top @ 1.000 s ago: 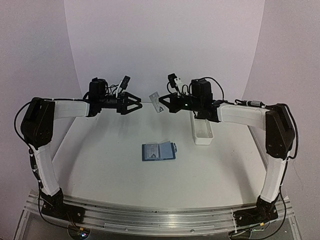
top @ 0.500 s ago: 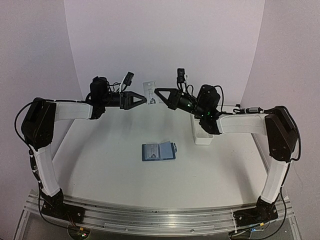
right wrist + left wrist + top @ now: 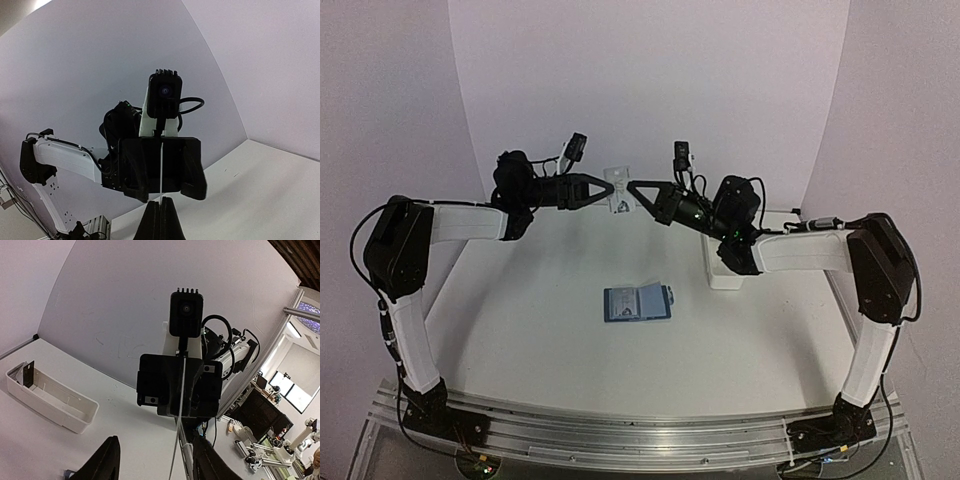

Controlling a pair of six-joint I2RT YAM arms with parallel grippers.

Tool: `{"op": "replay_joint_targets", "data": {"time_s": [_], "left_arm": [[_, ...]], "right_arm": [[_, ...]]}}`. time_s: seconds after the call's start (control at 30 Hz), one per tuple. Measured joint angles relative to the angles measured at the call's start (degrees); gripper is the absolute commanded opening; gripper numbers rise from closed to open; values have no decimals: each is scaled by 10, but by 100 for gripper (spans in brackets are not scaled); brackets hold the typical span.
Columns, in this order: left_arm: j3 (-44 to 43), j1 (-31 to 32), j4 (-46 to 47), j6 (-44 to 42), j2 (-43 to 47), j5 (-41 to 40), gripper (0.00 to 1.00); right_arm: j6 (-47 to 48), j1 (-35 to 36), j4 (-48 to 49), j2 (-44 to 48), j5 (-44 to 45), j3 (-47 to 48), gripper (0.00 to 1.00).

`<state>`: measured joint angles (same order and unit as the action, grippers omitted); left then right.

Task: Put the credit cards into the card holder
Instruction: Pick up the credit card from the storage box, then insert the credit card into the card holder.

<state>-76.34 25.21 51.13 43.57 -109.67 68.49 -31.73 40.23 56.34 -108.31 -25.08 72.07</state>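
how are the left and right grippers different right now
The right gripper is shut on the credit card, while the left gripper is open, a finger on each side of that card with gaps showing. The right gripper reaches in from the right, the left gripper from the left, tips facing. Both hover above the table at the same card.

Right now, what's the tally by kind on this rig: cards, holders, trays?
white tray: 1
card holder: 1
credit cards: at least 3 (light card pinched by the right gripper; dark card standing in the white tray; another in the card holder)
Total: at least 5
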Motion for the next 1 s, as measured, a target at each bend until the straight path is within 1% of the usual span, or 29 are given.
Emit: {"op": "replay_joint_targets", "data": {"time_s": [0.07,0.1,0.23,0.27,0.3,0.33,0.37,0.43,0.47,0.5,0.53,0.57,0.6,0.7,0.73,0.77,0.87,1.0], "left_arm": [[0,0,12,13,0,3,8],[0,1,15,15,0,4,2],[0,3,19,25,0,10,0],[1,3,18,28,0,10,0],[3,3,16,29,0,10,0],[4,3,10,28,1,10,0],[4,3,-2,21,1,6,0],[4,3,-59,-2,2,-12,0],[3,4,-104,-15,3,-32,0],[3,4,-139,-24,3,-47,0],[3,6,-228,-45,3,-87,0],[3,6,-256,-50,2,-97,0],[5,8,-299,-59,1,-119,0],[32,14,-374,-73,0,-159,0],[37,17,-381,-73,0,-163,0],[51,24,-392,-77,-3,-171,0],[77,49,-403,-77,-19,-185,0],[102,76,-407,-75,-40,-193,0]], "right_arm": [[0,0,0,0,0,0,0],[2,0,0,0,0,0,0],[6,-1,-8,0,4,0,0],[9,-3,-14,0,4,0,6],[11,-3,-17,0,4,0,27],[15,-2,-24,0,9,0,36],[14,-2,-30,0,14,0,43],[22,-1,-45,0,33,0,58],[31,0,-70,2,57,0,61],[35,0,-100,5,78,0,60],[49,2,-180,12,131,5,60],[50,2,-202,13,146,7,59],[50,3,-280,15,192,21,60],[30,4,-435,16,262,38,62],[26,4,-456,16,268,38,62],[10,4,-518,16,283,38,62],[-14,12,-607,9,299,38,62],[-24,28,-661,-20,308,41,62]]}}
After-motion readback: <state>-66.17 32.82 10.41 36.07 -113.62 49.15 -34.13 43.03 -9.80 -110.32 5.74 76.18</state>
